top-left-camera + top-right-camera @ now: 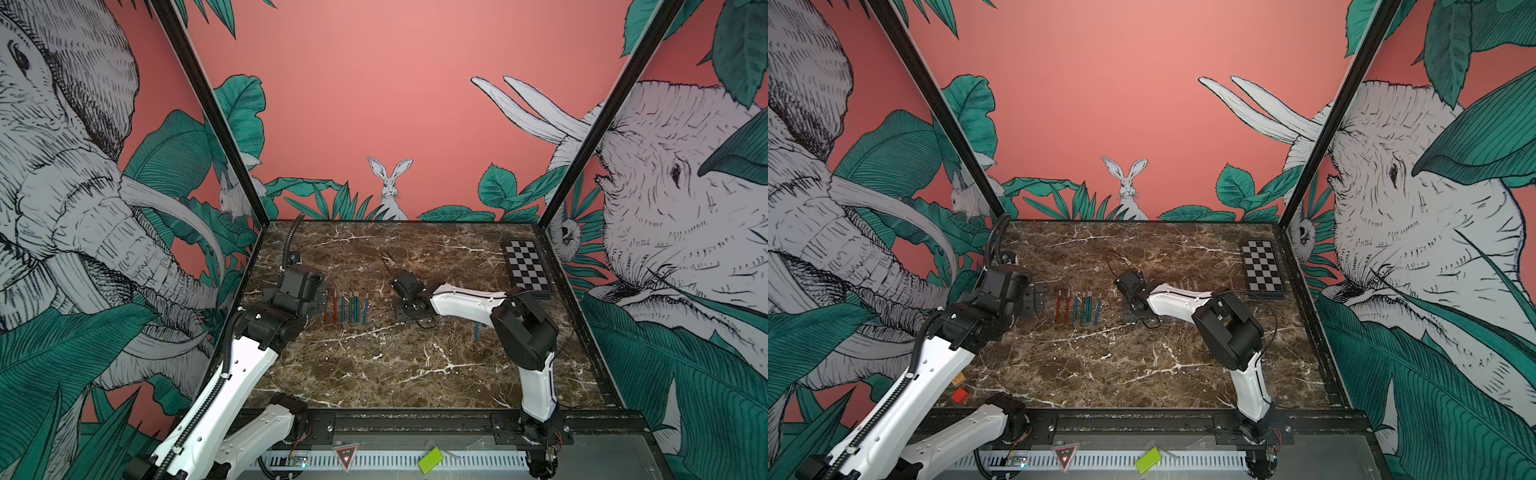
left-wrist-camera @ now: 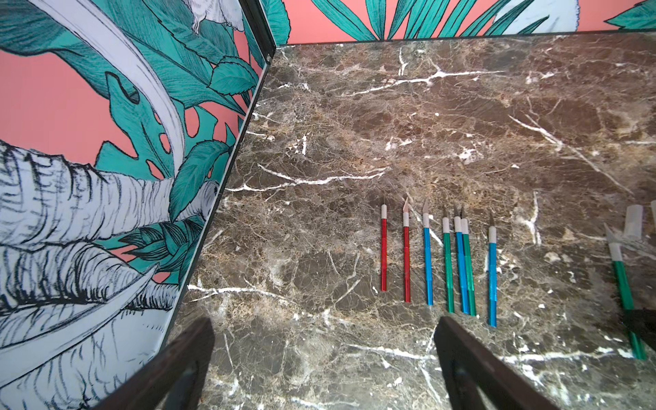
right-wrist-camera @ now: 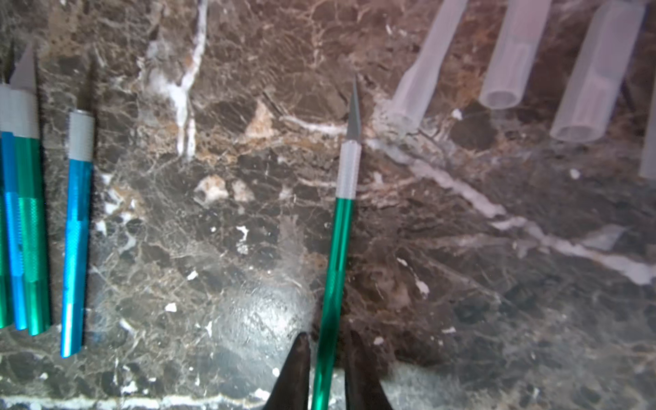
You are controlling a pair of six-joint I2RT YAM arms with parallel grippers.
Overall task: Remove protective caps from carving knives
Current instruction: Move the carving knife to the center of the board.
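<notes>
Black tapered right pincer (image 3: 326,339) flanks slim metallic green knife (image 3: 337,255)

The table (image 2: 461,124) is dark brown marble with white veins. The carving knives (image 2: 428,266) have red, blue or green handles and grey collars. The protective caps (image 3: 511,64) are translucent whitish. At two o'clock, the checkerboard (image 1: 527,266) is black-and-white.

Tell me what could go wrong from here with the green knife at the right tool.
1. The right tool straddles the green knife well back from its bare blade, so a lift may let the blade droop or swing.
2. Its tip lies near the loose caps; a swing could scatter them.
3. In the row of knives, two lie touching, so picking one may drag both.
</notes>
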